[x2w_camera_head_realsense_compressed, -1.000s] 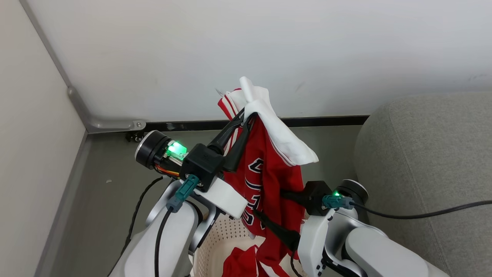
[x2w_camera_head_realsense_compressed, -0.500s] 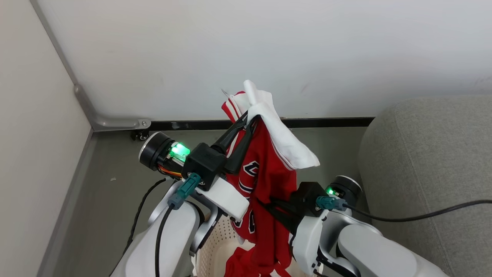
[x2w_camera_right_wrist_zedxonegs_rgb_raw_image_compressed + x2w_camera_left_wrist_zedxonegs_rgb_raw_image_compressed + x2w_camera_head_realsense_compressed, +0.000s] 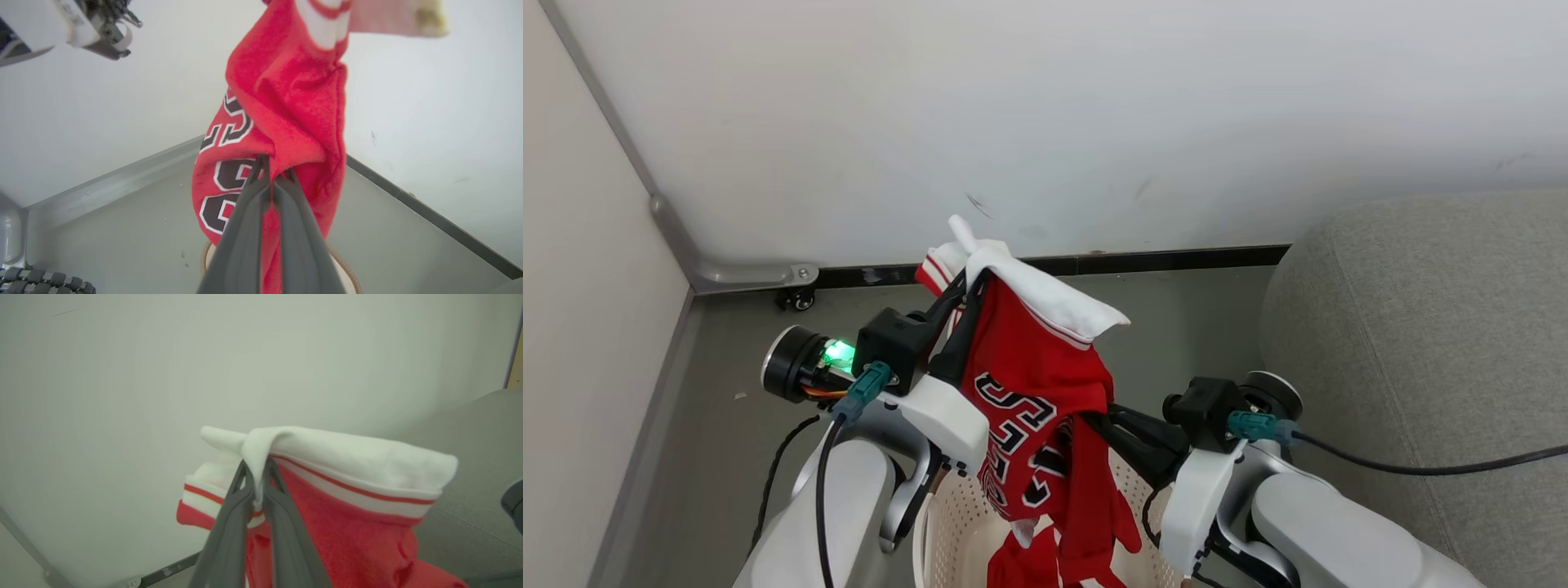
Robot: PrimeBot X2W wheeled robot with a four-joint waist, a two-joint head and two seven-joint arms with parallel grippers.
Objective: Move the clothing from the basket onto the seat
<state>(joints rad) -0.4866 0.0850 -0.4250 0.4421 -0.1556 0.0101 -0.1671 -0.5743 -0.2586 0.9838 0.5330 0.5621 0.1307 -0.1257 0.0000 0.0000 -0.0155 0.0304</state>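
Note:
The red jersey (image 3: 1029, 384) with dark white-edged lettering hangs above the cream perforated basket (image 3: 956, 523). My left gripper (image 3: 968, 282) is shut on its white trimmed top edge; in the left wrist view the left gripper (image 3: 255, 475) pinches that white fold of the jersey (image 3: 343, 535). From the right, my right gripper (image 3: 1090, 418) reaches into the jersey's side. The right wrist view shows the right gripper (image 3: 273, 167) shut on a red fold of the jersey (image 3: 286, 98). A second red garment (image 3: 1011, 570) lies in the basket. The grey sofa (image 3: 1421, 327) stands to the right.
A white wall runs close behind, with a dark baseboard (image 3: 1176, 260) and a metal corner bracket with a castor (image 3: 796, 298) at the left. A black cable (image 3: 1421, 467) trails from my right wrist across the sofa. The basket's brown rim (image 3: 351, 273) sits below the hanging jersey.
The camera has shifted. My left gripper holds the jersey lower and further left in the head view. My right gripper's fingers, spread a second ago, have come up and shut on the jersey's side.

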